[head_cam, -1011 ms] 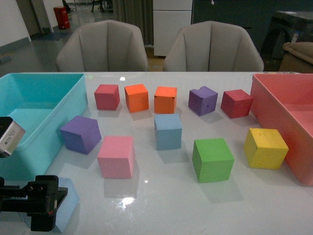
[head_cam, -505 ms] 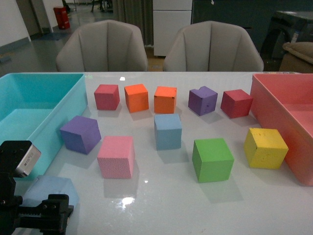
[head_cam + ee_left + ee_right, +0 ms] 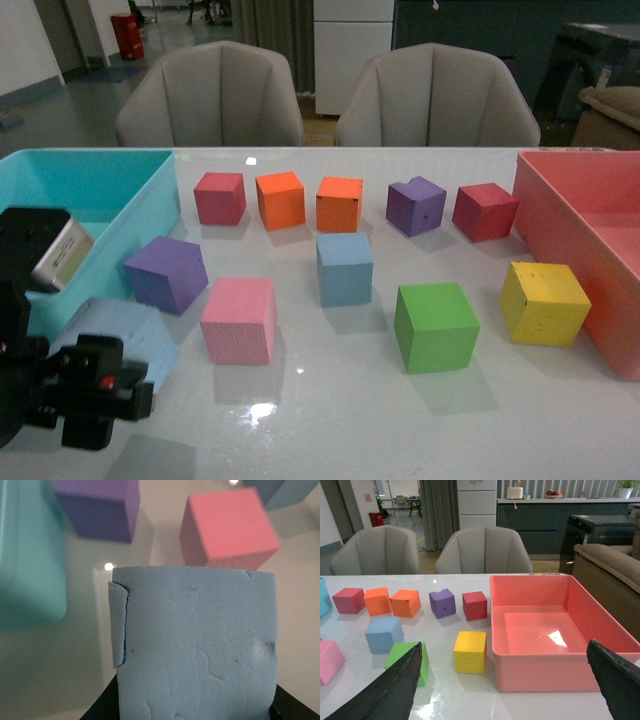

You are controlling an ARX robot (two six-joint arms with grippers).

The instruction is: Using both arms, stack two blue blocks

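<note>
My left gripper (image 3: pixel 105 390) is shut on one pale blue block (image 3: pixel 122 332), holding it off the table at the near left, beside the turquoise bin. In the left wrist view this block (image 3: pixel 195 640) fills the space between the black jaws of the left gripper (image 3: pixel 195 714) and hides the pads. The other blue block (image 3: pixel 345 268) rests on the table's middle, behind the pink and green cubes; the right wrist view shows it too (image 3: pixel 384 634). My right gripper (image 3: pixel 505 652) is open and holds nothing, above the table by the pink bin; the front view does not show it.
A turquoise bin (image 3: pixel 150 200) stands at the left and a pink bin (image 3: pixel 560 230) at the right. A purple cube (image 3: pixel 165 272) and a pink cube (image 3: pixel 238 320) lie close to the held block. Green (image 3: pixel 435 325), yellow (image 3: pixel 545 300) and a back row of cubes surround the middle.
My left gripper has risen from the near-left table edge, lifting the blue block up and a little to the right. The other cubes have not moved.
</note>
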